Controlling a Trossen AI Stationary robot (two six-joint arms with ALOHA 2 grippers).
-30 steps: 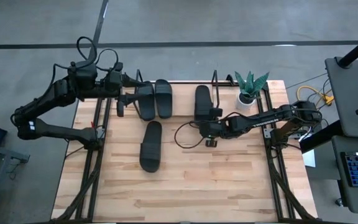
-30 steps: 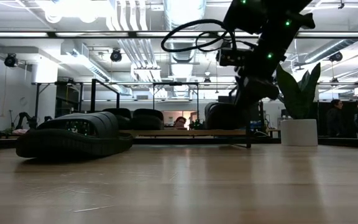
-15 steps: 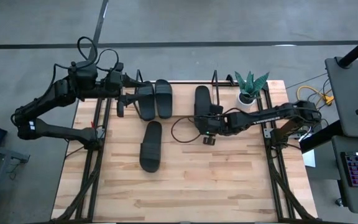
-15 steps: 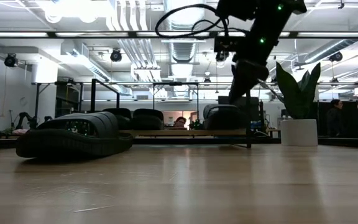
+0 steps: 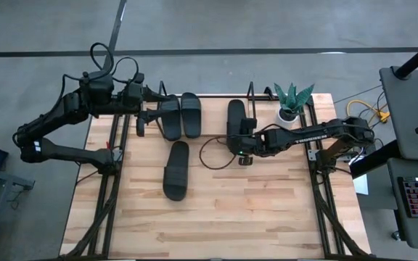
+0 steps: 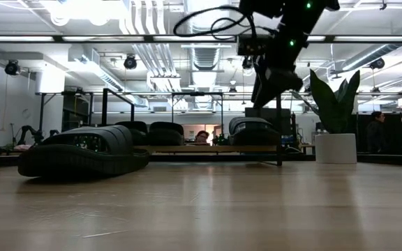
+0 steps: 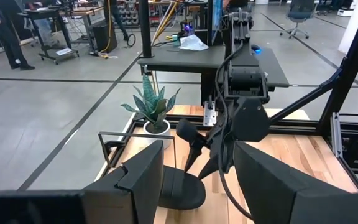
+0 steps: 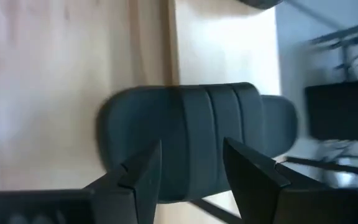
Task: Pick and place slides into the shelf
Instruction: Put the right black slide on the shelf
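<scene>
Three slides sit on the shelf [image 5: 209, 135] at the bench's [image 5: 267, 210] far edge: two side by side at its left end [image 5: 171, 117] [image 5: 190, 114] and a third [image 5: 236, 116] towards its right end. The fourth slide [image 5: 176, 170] lies on the bench just in front of the shelf. The right tool [image 5: 241, 147] hangs over the third slide, fingers [image 8: 143, 177] spread and empty. The left tool [image 5: 158, 99] hovers by the leftmost slide, fingers [image 7: 143, 175] apart, holding nothing. A potted plant [image 5: 292, 99] stands at the shelf's right.

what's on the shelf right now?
Three slides sit on the shelf: two side by side at its left end and one further right, which the right gripper partly covers, fingers open. The fourth slide lies on the tabletop, off the shelf.
</scene>
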